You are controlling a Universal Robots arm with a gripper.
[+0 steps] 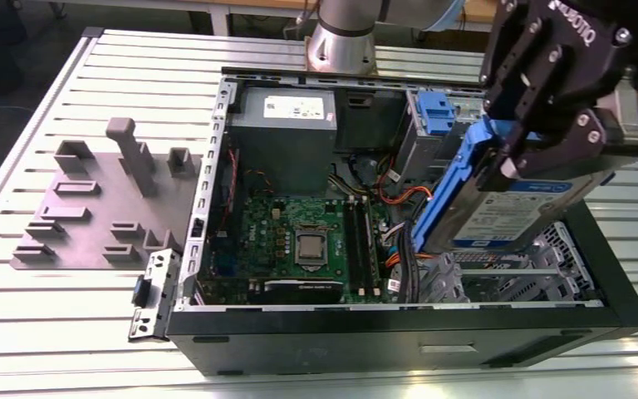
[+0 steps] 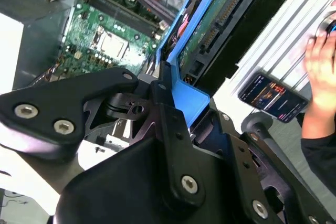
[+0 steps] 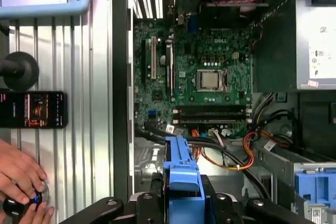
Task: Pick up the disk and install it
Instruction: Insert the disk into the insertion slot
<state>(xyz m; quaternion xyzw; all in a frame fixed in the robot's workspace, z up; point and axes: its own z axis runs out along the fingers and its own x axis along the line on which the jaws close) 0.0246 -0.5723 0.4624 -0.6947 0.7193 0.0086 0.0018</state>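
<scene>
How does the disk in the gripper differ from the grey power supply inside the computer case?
The disk hangs tilted above the case, clamped by the gripper; the power supply sits level in a case corner. The disk is framed in bright blue; the power supply is plain grey. Both carry a white label.

The exterior view overlooks the whole computer case [image 1: 408,337]; both wrist views look closely down onto its motherboard [image 3: 220,51] [image 2: 89,24].
</scene>
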